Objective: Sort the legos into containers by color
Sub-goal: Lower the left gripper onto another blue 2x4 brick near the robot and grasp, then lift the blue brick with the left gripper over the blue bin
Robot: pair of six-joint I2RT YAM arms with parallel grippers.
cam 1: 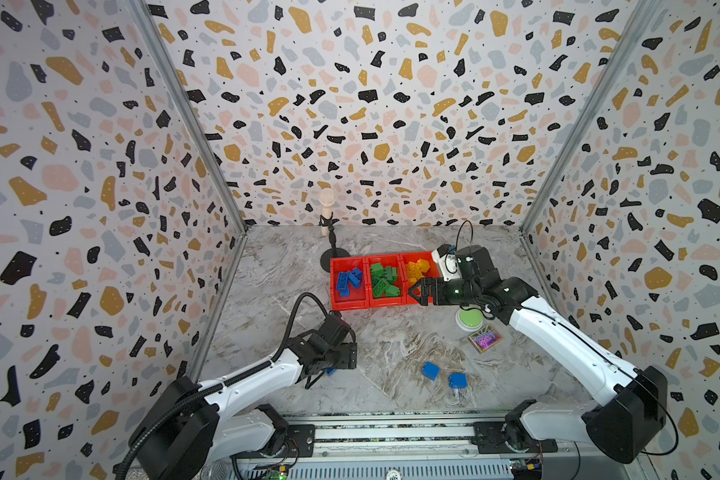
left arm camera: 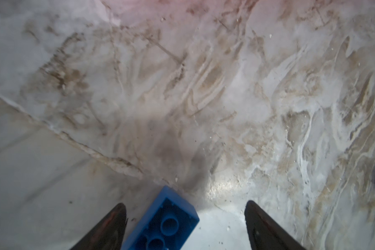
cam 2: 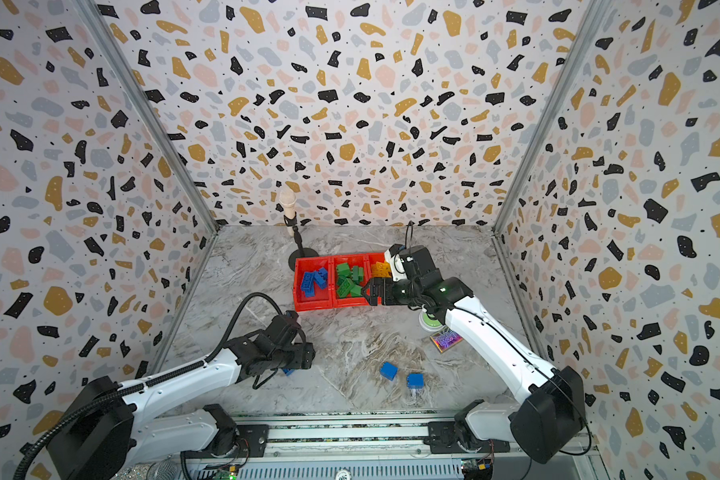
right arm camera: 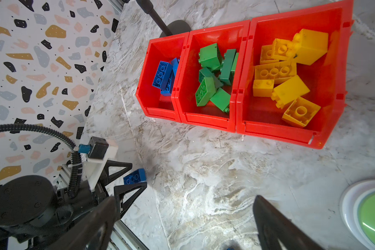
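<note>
Left claw [left arm camera: 185, 203] astride blue brick [left arm camera: 167, 220]

The left arm reaches forward low, and the left gripper [left arm camera: 185, 204] tips down close to the desk, jaws spread wide. The right arm stretches farther forward and bends inward at the wrist; the right gripper [cam 1: 412, 291] hangs raised, pointing leftward, jaws wide apart.

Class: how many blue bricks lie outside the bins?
3: one blue brick inside the open left gripper; a second and third loose on the table in front. More may hide.
</note>
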